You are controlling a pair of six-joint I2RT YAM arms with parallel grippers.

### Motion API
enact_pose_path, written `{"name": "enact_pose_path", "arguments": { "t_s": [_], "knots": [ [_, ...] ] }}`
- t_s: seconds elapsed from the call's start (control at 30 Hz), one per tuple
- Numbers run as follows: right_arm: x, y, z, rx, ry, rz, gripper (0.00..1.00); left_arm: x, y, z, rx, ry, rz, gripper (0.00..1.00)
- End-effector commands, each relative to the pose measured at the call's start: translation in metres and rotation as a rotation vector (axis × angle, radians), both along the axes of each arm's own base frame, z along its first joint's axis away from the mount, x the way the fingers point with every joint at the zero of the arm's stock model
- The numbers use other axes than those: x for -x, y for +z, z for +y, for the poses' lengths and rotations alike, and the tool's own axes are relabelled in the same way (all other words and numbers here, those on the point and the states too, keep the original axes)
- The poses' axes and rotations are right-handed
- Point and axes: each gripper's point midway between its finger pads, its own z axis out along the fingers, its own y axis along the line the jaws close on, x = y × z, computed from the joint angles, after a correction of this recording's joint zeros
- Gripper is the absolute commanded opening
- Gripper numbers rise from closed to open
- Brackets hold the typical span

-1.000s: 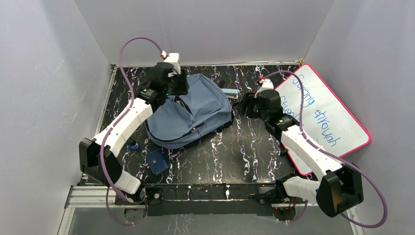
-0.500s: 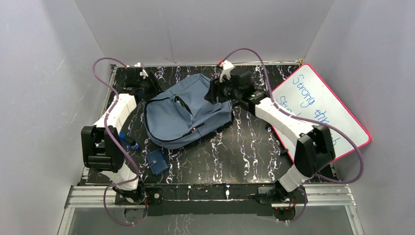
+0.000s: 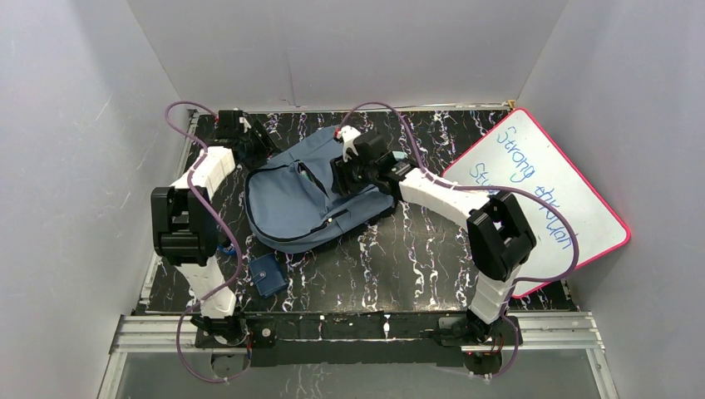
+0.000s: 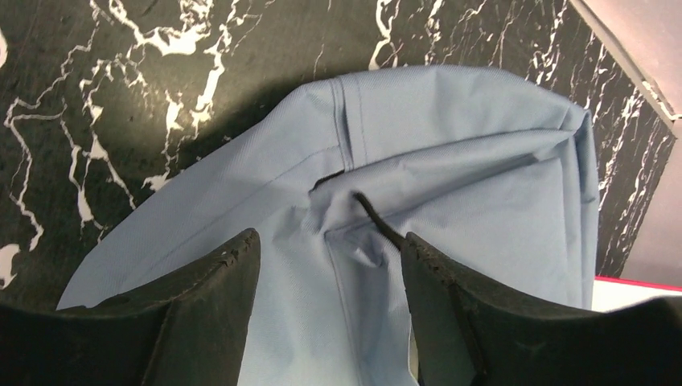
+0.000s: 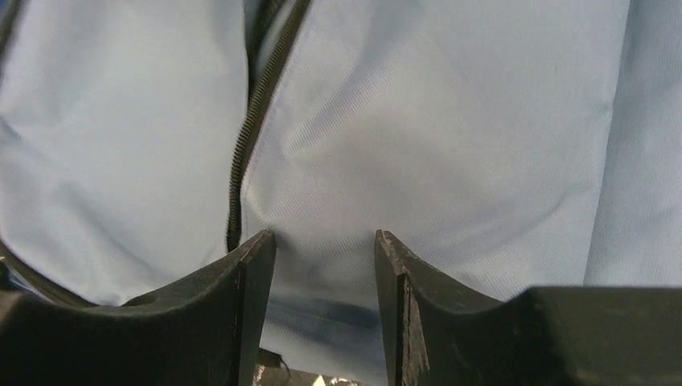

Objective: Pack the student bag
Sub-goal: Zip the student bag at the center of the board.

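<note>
Marbled tabletop (image 3: pixel 416 258) is carrying the student bag (image 3: pixel 291 199); left pincer (image 4: pixel 326 249) and right pincer (image 5: pixel 323 245) are standing released over it, so the right should be pinching fabric just beside the zipper (image 5: pixel 241 153).

I count 1 student bag (image 3: pixel 291 199) at 11 o'clock on the 1 table (image 3: pixel 416 258), 1 small dark-blue pouch (image 3: pixel 268 275) at 8 o'clock, 1 whiteboard (image 3: pixel 574 191) at 3 o'clock, and 2 robot arms: left arm (image 3: pixel 204 174), right arm (image 3: pixel 432 189).

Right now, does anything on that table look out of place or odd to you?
The whiteboard at the right lies crooked, sticking out past the edge of the table. The student bag lies slanted and crumpled with a zipper gaping open, and a small dark-blue pouch lies loose outside it.
</note>
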Motion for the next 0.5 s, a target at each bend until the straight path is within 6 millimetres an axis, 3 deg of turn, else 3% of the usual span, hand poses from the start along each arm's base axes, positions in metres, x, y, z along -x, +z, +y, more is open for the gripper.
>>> {"name": "enact_pose_path", "arguments": {
  "t_s": [0.0, 0.23, 0.47],
  "knots": [
    [0.000, -0.018, -0.026, 0.053, -0.101, -0.033, 0.55, -0.011, 0.017, -0.005, 0.020, -0.027, -0.030, 0.62],
    [0.025, -0.071, -0.051, 0.082, -0.200, 0.085, 0.53, -0.013, 0.013, -0.011, 0.044, -0.057, -0.029, 0.64],
    [0.036, -0.087, -0.059, 0.058, -0.226, 0.113, 0.53, -0.017, 0.005, -0.028, 0.110, -0.147, -0.018, 0.64]
  ]
}}
